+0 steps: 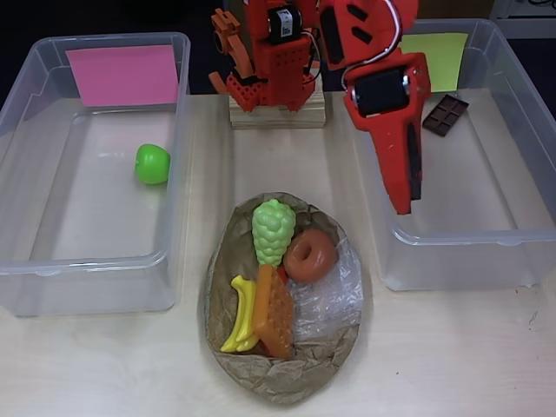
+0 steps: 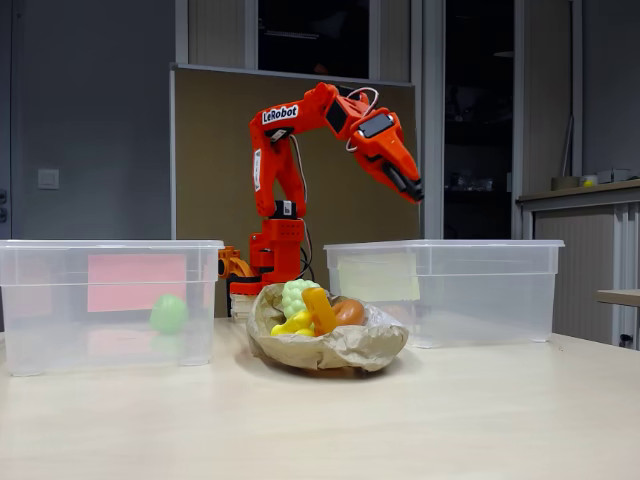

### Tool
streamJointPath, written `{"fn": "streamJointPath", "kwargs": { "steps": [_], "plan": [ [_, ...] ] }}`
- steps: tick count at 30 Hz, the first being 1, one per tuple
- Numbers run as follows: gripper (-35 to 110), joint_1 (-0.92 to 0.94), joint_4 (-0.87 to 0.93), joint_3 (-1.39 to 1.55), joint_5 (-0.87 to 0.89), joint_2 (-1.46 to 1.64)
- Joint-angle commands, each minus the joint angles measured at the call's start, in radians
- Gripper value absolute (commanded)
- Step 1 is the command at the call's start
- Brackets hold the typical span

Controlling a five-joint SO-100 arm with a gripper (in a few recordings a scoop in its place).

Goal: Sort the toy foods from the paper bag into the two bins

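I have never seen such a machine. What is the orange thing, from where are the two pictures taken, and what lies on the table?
The orange thing is a small robot arm with a two-finger gripper at its end. One picture looks straight down from above; the other is taken from the front, at table height. On the table stand two clear bins. The pink-label bin holds a green apple; the yellow-green-label bin holds a chocolate bar. Between them lies a paper bag with grapes, a donut, bananas and a waffle. The gripper hangs above the yellow-green-label bin, apparently holding nothing.
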Motion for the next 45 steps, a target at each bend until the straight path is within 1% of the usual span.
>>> {"fn": "streamJointPath", "kwargs": {
  "steps": [1,5,8,13,16,19,29,37,40,45],
  "plan": [
    [15,0.064,0.035,-0.055,0.044,-0.014],
    [15,0.167,0.006,0.003,0.201,-0.018],
    [15,0.229,0.061,0.018,0.287,-0.037],
    [15,0.296,0.084,0.055,0.417,-0.089],
    [15,0.31,0.038,0.044,0.457,-0.156],
    [18,0.327,0.032,0.009,0.497,-0.229],
    [26,0.348,0.028,-0.127,0.586,-0.41],
    [25,0.318,0.014,-0.253,0.591,-0.545],
    [20,0.316,0.009,-0.268,0.591,-0.572],
    [7,0.313,0.014,-0.291,0.583,-0.594]
  ]
}}
